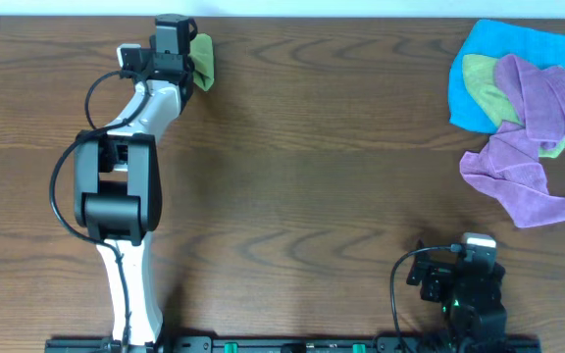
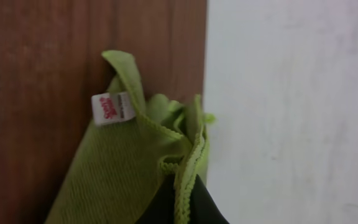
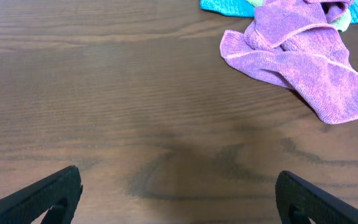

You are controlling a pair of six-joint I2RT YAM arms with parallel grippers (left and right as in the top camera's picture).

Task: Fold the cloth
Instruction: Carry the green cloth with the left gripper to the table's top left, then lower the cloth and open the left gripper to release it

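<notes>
overhead, left-wrist and right-wrist views of a two-arm rig at a dark brown wood-grain table. the left arm reached across to the far edge of the table. there the left gripper had its jaws clamped together on a bright lime-green terry cloth. this cloth was bunched, not flat, and sat gathered just beside the gripper at the far left of the table top. in the left-wrist view its stitched hem ran down between the black fingers, and a small white tag with red print showed on an upper fold. a plain white surface lay beyond the table's edge, next to the cloth.

the right gripper sat at the near right of the table, its jaws spread wide apart over bare wood. at the far right lay a pile of three cloths: a sky-blue square cloth at the bottom, a dull yellow-green cloth on it, and a crumpled purple cloth draped over both and spilling onto the wood toward the near side. the pile lay well apart from the lime-green cloth.
</notes>
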